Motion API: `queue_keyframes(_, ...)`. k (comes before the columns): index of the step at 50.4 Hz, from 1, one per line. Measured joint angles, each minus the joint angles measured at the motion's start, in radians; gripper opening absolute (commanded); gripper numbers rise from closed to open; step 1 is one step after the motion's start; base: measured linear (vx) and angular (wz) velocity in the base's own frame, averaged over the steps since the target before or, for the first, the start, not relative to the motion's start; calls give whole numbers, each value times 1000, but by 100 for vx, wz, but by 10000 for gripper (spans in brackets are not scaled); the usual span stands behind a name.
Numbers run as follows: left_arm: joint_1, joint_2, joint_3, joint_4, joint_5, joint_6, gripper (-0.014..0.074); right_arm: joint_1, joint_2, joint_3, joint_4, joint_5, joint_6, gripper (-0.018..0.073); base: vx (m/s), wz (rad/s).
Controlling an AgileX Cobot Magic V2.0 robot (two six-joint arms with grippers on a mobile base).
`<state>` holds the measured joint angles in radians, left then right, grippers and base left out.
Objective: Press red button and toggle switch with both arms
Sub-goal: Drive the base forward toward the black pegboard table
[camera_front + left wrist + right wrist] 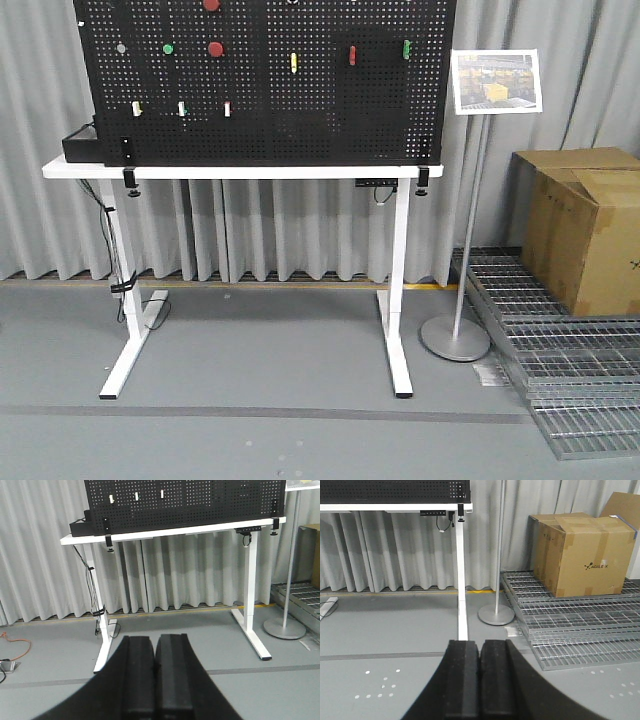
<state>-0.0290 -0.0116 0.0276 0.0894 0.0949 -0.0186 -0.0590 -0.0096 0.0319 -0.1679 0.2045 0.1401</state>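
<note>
Red button sits high on the left half of the black pegboard, which stands upright on the white counter. A second red disc is cut off by the top edge of the front view, so I cannot tell which one is meant. A cardboard box and a sign stand wait off to the right, well apart from the work. The left end effector and right end effector each have their fingers pressed together, holding nothing. Both point level at the counter from low down and far back. Small switches dot the board: yellow, red, green, and three white ones below. The task looks unstarted. The step in hand is the approach, and the next move calls for closing in and raising both arms to board height.
</note>
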Motion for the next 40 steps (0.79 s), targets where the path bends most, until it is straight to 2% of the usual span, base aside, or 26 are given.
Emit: queue_keyframes(40,0,0,0,0,0,0,1,0,0,0,0,1,0,-3,0,0)
